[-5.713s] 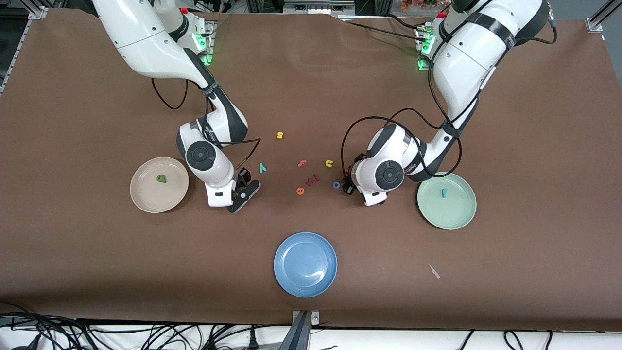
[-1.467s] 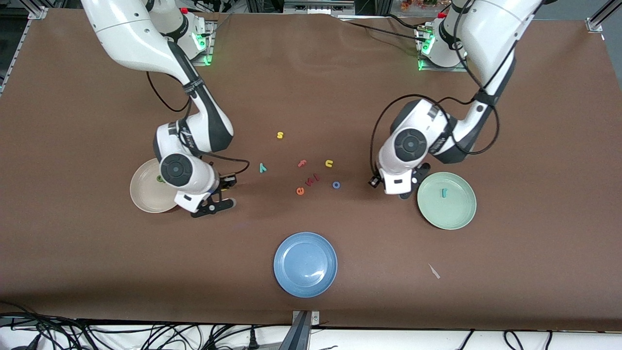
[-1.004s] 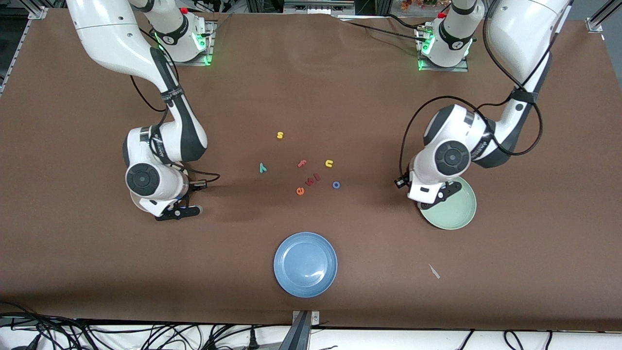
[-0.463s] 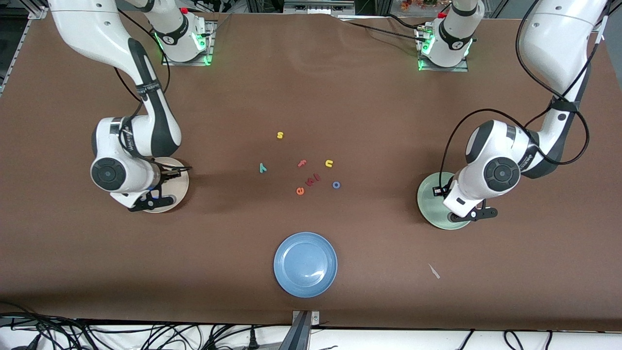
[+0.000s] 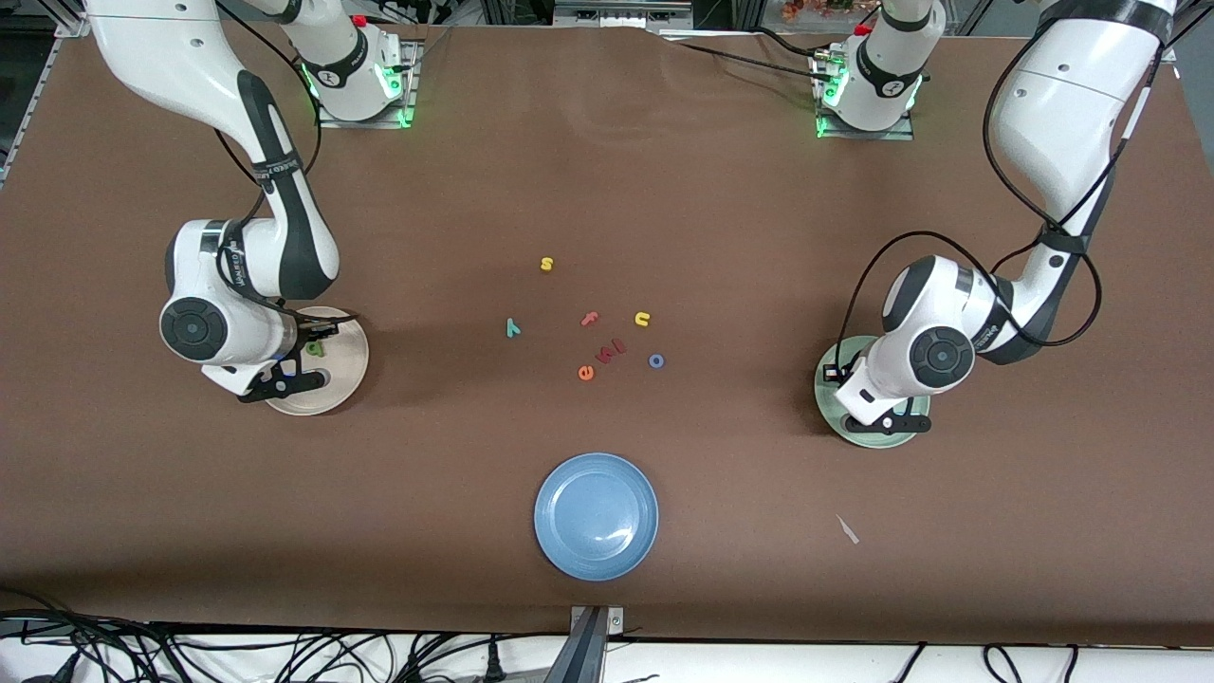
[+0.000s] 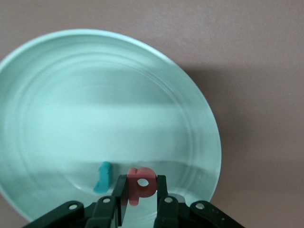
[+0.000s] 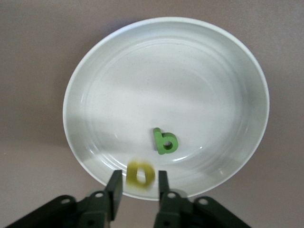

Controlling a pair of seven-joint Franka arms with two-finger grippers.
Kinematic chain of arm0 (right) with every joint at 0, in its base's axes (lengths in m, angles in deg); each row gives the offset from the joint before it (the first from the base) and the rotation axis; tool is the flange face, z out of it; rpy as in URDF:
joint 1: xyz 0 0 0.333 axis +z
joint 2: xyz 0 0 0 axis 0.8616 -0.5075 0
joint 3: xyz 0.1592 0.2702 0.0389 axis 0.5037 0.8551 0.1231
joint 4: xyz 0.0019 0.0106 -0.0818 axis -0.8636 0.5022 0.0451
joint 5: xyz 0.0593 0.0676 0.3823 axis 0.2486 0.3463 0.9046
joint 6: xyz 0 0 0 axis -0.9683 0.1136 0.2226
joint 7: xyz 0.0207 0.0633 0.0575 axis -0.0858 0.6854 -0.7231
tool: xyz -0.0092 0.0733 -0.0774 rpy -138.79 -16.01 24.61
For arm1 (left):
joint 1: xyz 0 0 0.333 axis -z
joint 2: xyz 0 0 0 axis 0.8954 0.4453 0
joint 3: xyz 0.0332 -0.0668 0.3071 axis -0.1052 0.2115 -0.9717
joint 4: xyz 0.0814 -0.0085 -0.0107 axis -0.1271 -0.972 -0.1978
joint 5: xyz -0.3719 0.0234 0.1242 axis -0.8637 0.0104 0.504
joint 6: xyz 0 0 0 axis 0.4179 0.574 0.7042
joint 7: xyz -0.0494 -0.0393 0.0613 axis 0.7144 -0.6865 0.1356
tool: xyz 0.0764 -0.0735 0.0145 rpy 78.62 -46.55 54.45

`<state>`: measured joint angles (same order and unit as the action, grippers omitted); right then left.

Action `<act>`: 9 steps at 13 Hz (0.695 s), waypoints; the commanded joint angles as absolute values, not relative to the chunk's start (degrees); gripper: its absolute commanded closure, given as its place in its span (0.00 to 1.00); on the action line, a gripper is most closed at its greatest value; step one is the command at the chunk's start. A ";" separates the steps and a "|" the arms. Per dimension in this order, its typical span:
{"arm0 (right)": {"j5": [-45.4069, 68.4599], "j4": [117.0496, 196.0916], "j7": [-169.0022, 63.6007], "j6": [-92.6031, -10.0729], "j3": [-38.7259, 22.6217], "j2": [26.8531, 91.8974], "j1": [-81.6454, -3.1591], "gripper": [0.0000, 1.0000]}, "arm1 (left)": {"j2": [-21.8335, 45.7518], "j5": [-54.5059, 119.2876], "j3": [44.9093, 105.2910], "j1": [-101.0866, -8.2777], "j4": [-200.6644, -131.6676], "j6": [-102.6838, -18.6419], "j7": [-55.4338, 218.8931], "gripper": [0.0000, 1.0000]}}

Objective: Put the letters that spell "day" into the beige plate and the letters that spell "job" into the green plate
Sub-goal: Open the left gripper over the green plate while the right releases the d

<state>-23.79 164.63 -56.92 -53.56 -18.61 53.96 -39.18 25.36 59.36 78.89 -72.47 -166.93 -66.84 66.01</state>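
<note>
yellow a [image 7: 139,174] blurred between parted jaws of right gripper [image 7: 137,187], apparently dropping straight down into beige plate [image 7: 213,61] beside green d [image 7: 165,141]. pinkish-red b [image 6: 141,184] clamped in left gripper [image 6: 141,194], directly above green plate [image 6: 57,57], next to teal-blue j [image 6: 103,177].

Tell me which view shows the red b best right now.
The left wrist view: the red b sits clamped in the left gripper over the green plate, beside the teal j. The front view hides it under the arm; the right wrist view misses it.
</note>
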 commanded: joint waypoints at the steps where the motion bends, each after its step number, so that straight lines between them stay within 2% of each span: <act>1: -22.51 166.18 -57.95 -53.41 -18.60 55.68 -39.20 0.01 | 25.98 60.98 79.10 -72.78 -166.21 -67.78 67.96 0.69; 2: -22.51 165.92 -57.60 -52.97 -18.42 55.77 -39.11 0.01 | 25.54 60.90 79.36 -73.13 -166.12 -67.69 67.88 0.01; 6: -19.79 164.95 -55.24 -51.82 -16.76 56.12 -38.67 0.00 | 21.77 60.89 79.71 -73.23 -166.12 -66.72 71.21 0.00; 9: -19.61 163.81 -48.76 -52.00 -12.90 56.12 -38.50 0.00 | 19.04 60.89 82.78 -72.96 -165.95 -66.55 71.57 0.00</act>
